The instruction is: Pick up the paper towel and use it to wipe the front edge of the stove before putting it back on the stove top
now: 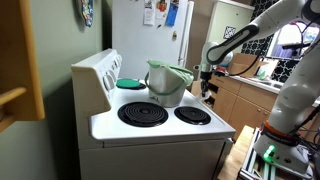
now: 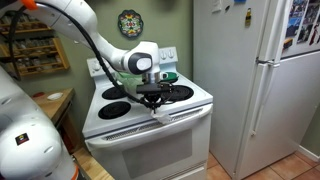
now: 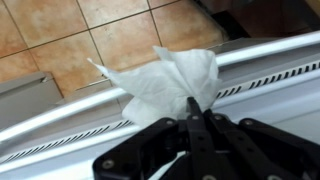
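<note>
The white stove (image 1: 150, 128) with black coil burners shows in both exterior views (image 2: 120, 120). My gripper (image 3: 190, 104) is shut on a crumpled white paper towel (image 3: 165, 78). It holds the towel at the stove's front edge (image 3: 270, 58), over the rim. In an exterior view the gripper (image 2: 152, 101) hangs over the front middle of the stove top, with the towel (image 2: 160, 114) below it on the front lip. In an exterior view the gripper (image 1: 207, 90) is beyond the stove's far side, and the towel cannot be made out there.
A pale green container stands between the burners, and a teal lid (image 1: 130, 83) sits on a back burner. A white refrigerator (image 2: 260, 80) stands beside the stove. A wooden cabinet (image 1: 20, 60) is near it. Tiled floor (image 3: 120, 35) lies below the front edge.
</note>
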Tool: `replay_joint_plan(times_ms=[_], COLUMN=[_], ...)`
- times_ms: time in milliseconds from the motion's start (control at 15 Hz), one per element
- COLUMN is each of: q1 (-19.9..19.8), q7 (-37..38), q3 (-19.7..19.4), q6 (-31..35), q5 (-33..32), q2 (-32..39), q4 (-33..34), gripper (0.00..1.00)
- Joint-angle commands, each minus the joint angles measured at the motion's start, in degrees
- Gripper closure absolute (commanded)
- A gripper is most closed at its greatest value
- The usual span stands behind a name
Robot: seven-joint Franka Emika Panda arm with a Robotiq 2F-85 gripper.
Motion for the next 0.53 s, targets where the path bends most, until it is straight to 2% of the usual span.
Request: replay_joint_plan(times_ms=[0, 200, 467], q1=[2.9, 6.8, 9.8], q7=[-4.3, -10.6, -17.6], q3=[-2.5, -4.4, -5.3], q6=[4.6, 6.5, 7.3], q5=[6.2, 15.7, 23.7], q2=[-5.3, -6.4, -4.8], q4=[-0.7, -0.7, -1.0], gripper=[0.97, 0.97, 0.96])
